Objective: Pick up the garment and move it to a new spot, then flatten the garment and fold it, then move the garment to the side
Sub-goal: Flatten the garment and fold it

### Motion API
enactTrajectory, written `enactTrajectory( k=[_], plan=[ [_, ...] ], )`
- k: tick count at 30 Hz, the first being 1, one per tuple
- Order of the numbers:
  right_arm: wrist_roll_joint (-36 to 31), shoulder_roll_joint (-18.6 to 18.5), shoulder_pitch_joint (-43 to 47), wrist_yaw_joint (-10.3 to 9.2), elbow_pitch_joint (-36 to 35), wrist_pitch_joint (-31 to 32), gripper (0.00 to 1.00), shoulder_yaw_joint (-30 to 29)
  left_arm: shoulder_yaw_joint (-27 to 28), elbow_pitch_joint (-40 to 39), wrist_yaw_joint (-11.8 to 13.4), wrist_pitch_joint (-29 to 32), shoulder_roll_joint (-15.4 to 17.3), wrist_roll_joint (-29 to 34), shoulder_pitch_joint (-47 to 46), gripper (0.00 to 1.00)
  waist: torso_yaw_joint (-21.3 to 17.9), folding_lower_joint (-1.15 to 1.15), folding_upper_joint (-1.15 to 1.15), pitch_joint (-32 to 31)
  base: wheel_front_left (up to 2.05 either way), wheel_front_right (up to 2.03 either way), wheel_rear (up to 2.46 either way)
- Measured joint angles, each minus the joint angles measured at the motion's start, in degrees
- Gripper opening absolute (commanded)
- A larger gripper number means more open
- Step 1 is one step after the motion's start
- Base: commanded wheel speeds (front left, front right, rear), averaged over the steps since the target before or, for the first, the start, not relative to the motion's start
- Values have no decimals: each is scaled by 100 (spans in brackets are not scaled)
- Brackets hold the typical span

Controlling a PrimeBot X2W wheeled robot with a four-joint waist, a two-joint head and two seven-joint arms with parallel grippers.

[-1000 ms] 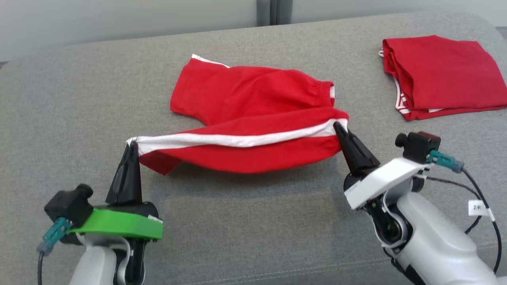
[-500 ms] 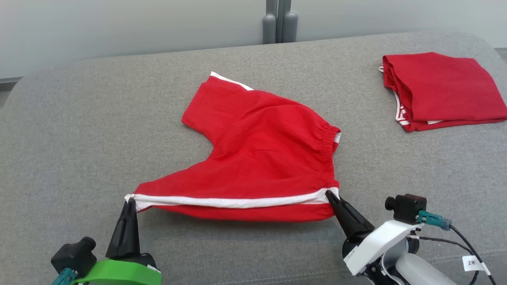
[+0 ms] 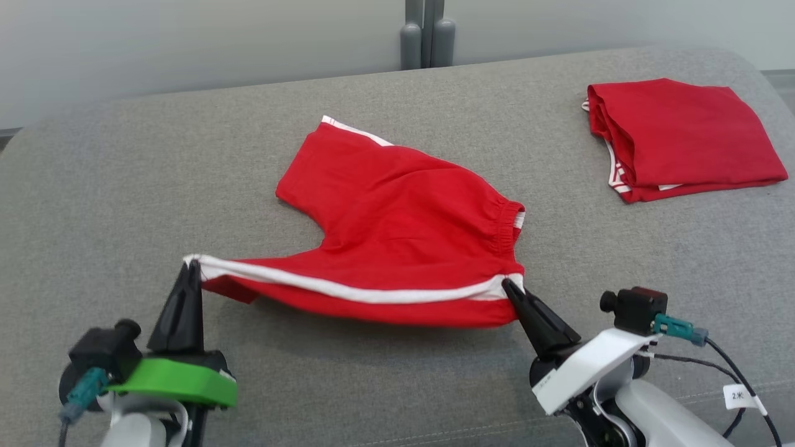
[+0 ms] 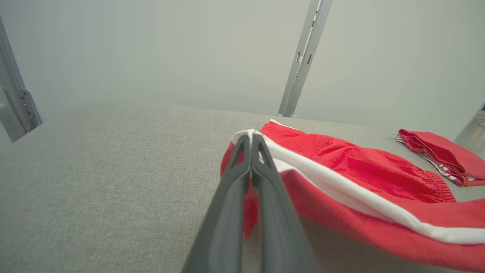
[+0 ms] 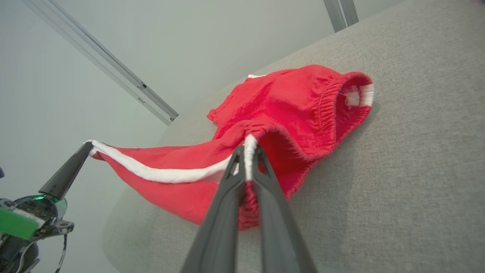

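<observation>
The garment (image 3: 404, 223) is a pair of red shorts with a white side stripe, spread across the middle of the grey cushion (image 3: 112, 205). Its near edge hangs lifted between my two grippers while the far leg and waistband rest on the fabric. My left gripper (image 3: 191, 266) is shut on the hem corner at the stripe's left end, seen close up in the left wrist view (image 4: 250, 136). My right gripper (image 3: 508, 285) is shut on the waistband corner at the stripe's right end (image 5: 248, 146). The garment (image 4: 352, 170) (image 5: 288, 102) shows in both wrist views.
A second red garment (image 3: 683, 136), folded, lies at the cushion's far right (image 4: 443, 155). A grey post (image 3: 427, 34) stands behind the cushion against a pale wall. My left gripper also appears at the left in the right wrist view (image 5: 89, 146). Open grey cushion extends to the left.
The head camera shifted between frames. Both grippers pulled the held edge toward me, spreading the shorts out from a bunched shape. Over the last half second the left end rose slightly.
</observation>
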Motion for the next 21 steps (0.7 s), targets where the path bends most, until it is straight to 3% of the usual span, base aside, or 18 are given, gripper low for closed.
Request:
enactTrajectory(
  k=[7,13,21],
  plan=[
    [183,257,-546,0,70,-1,0,-123,-371,140,-14,224,611,-11,-1118,0,-238,0,0,161,0,0,0],
    [226,687,-1402,0,605,35,0,-185,-851,474,-21,614,1257,-316,-2354,0,-504,0,0,523,0,0,0],
    [322,1078,-2298,-1,1340,-38,0,-203,-1695,1379,-25,990,1774,-762,-3818,0,-852,1,0,1135,0,0,0]
  ],
)
